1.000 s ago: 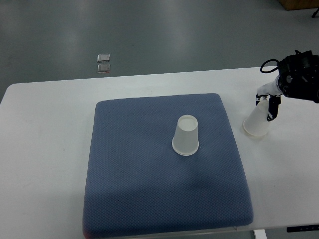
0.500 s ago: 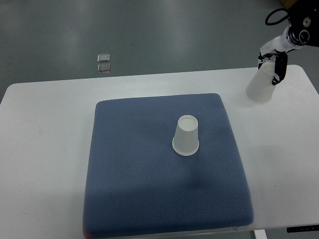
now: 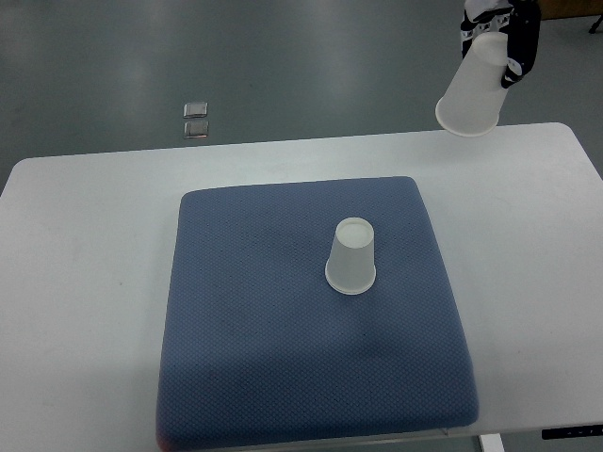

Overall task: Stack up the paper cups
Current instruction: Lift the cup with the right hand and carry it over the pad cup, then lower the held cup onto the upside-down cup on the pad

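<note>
Since the earlier frame, your right robot hand (image 3: 499,28) has lifted the translucent white paper cup (image 3: 473,88) off the white surface (image 3: 85,245), and it now hangs tilted, mouth down, at the far right. Fingers are clamped on its base. The second upside-down paper cup (image 3: 352,256) stands on the blue padded mat (image 3: 245,330). Tilt could make the rim catch and topple it.

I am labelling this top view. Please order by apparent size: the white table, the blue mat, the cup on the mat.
1. White table
2. Blue mat
3. Cup on the mat
</note>
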Robot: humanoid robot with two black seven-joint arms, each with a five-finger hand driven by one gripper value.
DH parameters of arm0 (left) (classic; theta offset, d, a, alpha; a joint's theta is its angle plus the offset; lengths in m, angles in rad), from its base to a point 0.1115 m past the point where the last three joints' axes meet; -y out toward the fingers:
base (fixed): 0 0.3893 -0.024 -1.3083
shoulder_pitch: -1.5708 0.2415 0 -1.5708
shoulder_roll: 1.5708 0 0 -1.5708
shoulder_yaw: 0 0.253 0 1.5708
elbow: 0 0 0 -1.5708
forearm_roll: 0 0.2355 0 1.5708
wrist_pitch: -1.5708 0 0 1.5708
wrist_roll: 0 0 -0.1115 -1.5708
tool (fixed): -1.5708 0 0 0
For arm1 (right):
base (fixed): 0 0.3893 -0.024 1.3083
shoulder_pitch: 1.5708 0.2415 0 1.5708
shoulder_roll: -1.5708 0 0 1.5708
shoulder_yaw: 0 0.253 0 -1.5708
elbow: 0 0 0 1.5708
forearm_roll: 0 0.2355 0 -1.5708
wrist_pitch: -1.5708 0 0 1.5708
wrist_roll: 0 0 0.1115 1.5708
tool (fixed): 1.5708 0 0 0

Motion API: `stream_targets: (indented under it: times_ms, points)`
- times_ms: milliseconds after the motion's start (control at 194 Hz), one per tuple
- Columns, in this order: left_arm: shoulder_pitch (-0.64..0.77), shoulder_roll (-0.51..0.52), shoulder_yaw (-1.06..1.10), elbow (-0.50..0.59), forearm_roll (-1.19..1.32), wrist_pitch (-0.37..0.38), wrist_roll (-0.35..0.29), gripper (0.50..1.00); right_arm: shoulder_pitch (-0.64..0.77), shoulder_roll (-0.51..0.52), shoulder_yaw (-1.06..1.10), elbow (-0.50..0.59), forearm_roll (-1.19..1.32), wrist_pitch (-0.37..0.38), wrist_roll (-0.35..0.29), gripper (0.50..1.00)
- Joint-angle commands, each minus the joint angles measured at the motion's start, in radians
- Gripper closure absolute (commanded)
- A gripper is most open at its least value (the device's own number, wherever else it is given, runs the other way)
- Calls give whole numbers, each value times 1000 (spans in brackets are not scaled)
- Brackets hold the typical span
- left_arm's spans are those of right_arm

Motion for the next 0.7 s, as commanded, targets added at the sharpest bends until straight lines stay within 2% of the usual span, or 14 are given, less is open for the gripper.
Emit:
stream_targets:
  times_ms: [0, 201, 489, 696]
  points:
    - [0, 0, 0, 7, 0, 0, 0, 500, 8, 23, 2, 27, 2, 0, 0, 791]
    - [0, 0, -2, 10, 0, 0, 0, 500, 19, 94, 43, 33, 28, 0, 0, 781]
    - [0, 0, -2, 10, 0, 0, 0, 500, 89, 286, 80, 33, 196, 0, 0, 777]
    - [0, 0, -2, 11, 0, 0, 0, 500, 83, 368, 98, 33, 208, 0, 0, 777]
